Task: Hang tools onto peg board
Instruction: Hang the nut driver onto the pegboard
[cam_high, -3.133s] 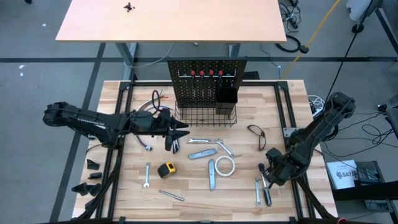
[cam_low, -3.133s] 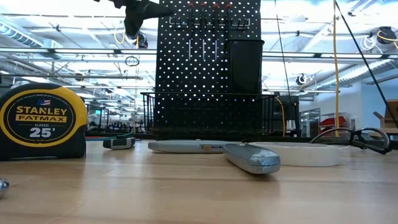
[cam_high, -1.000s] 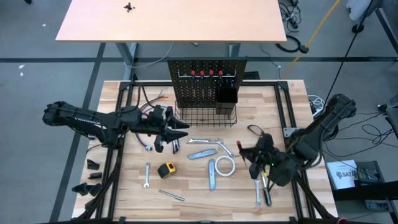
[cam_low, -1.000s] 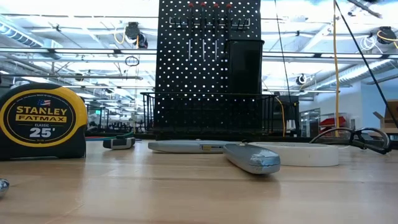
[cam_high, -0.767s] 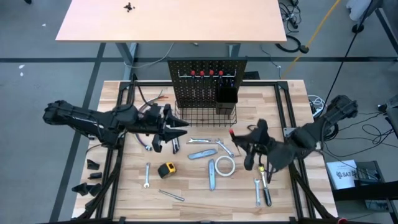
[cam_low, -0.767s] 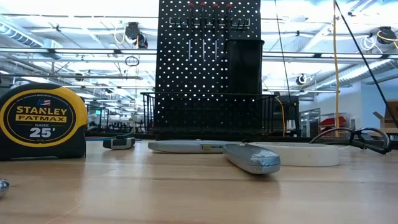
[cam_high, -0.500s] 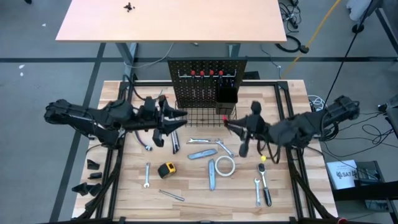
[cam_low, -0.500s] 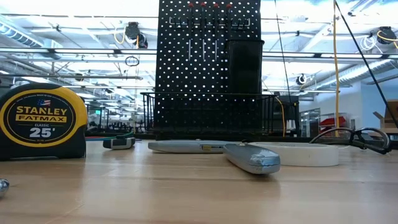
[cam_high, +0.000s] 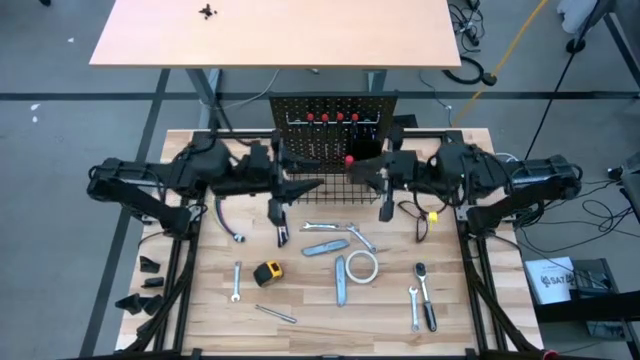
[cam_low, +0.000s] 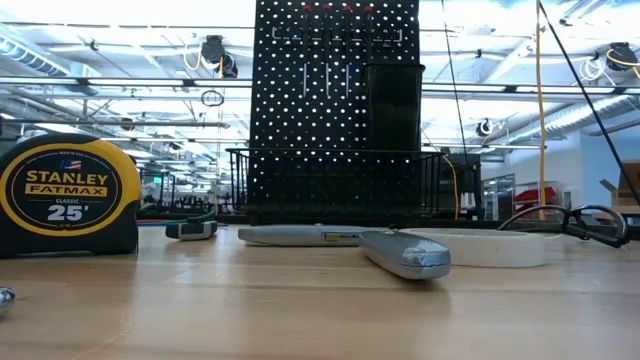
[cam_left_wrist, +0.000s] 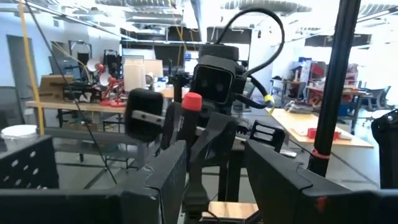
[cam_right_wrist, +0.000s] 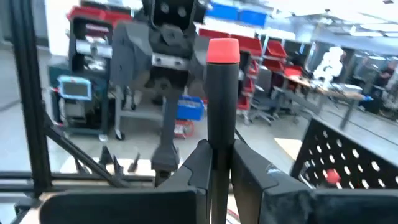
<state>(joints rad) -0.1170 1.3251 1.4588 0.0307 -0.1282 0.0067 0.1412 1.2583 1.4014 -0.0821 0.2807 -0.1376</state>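
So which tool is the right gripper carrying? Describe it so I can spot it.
Find the peg board at the table's far edge. Just in front of its wire basket, the right gripper is shut on a screwdriver. Its dark handle has a red end cap; the table's tools are mostly silver or grey.

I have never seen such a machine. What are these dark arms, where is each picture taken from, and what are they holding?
Two robot arms work at a wooden table. One picture looks down from above, one looks level along the tabletop, and two come from cameras on the wrists. The right pincer is shut on a red-capped screwdriver, held near the peg board. The left pincer grips a dark tool that hangs down. On the table lie a tape measure, a tape roll, wrenches and utility knives.
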